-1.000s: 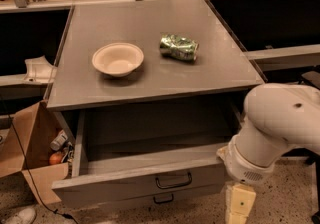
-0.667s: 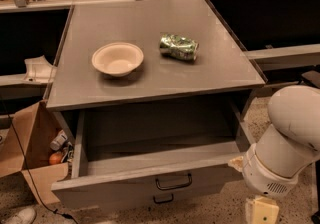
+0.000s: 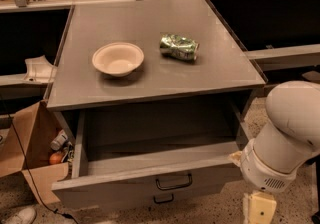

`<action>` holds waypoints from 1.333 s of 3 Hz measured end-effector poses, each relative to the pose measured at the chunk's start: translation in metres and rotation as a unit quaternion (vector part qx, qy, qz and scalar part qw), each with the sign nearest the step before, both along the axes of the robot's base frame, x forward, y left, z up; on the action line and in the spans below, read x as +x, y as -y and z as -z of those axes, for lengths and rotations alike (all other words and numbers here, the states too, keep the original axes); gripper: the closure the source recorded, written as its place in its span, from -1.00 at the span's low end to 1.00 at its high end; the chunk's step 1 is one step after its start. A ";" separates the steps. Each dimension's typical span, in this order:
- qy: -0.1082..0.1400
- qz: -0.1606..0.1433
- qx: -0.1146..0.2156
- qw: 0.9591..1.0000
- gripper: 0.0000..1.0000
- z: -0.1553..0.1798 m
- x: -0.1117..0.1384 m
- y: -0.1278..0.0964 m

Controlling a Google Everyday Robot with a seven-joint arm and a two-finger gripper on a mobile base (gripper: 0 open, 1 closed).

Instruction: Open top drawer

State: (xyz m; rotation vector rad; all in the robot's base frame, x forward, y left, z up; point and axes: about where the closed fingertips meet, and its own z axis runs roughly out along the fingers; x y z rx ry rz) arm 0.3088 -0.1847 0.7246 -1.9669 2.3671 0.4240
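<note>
Grey cabinet [image 3: 220,63] on speckled floor. Far left: cardboard box [image 3: 27,148], possibly bottles inside. Top drawer [image 3: 125,188] stands pulled out, dark handle centred. On cabinet top: cream bowl [image 3: 118,58], crushed green can [image 3: 179,47] right of it. Lower right: my white arm [image 3: 285,128], my gripper [image 3: 260,209] below, beside drawer front; clenched or released, can't tell.

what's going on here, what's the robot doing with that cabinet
A one-armed robot is working at the grey cabinet. The top drawer stands pulled well out, with nothing touching its handle. The gripper hangs low by the drawer's right front corner. A bowl and a crushed green can sit on the cabinet top.
</note>
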 end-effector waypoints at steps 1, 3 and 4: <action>0.030 0.002 -0.018 0.999 -1.00 -0.019 0.025 -0.005; 0.029 -0.009 -0.034 0.999 -1.00 -0.005 0.026 -0.011; 0.040 -0.030 -0.053 0.997 -1.00 0.012 0.032 -0.025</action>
